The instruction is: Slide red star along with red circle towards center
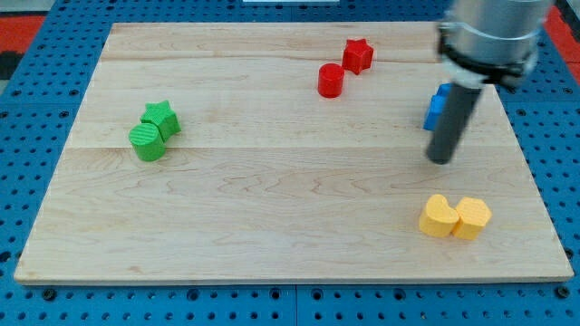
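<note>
The red star (358, 55) sits near the view's top, right of centre. The red circle (331, 81) lies just below and left of it, touching or nearly touching. My tip (441, 159) stands on the board at the view's right, well below and right of both red blocks and apart from them. The dark rod partly hides a blue block (435, 109) just above the tip.
A green star (162, 118) and a green circle (147, 142) sit together at the view's left. Two yellow blocks (439, 216) (472, 217) lie side by side at the lower right. The wooden board (272, 181) rests on a blue pegboard.
</note>
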Available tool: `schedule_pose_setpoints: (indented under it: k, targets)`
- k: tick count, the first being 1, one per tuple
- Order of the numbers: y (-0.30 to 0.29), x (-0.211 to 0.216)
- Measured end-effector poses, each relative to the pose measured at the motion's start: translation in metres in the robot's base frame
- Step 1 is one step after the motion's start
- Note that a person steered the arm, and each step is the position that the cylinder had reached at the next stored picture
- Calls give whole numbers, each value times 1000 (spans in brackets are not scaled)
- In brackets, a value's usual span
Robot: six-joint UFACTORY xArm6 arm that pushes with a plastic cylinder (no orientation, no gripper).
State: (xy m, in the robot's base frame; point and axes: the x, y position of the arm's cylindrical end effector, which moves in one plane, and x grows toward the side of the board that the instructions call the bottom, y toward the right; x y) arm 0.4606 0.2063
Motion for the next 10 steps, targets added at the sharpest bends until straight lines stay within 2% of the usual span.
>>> schedule_pose_setpoints:
  k: [3,5,6,7,9,10]
  targets:
    - [12,1]
    - [-72,-2]
    - [-111,-35]
    - [-103,-51]
    - [-96,-155]
    - [-61,-184]
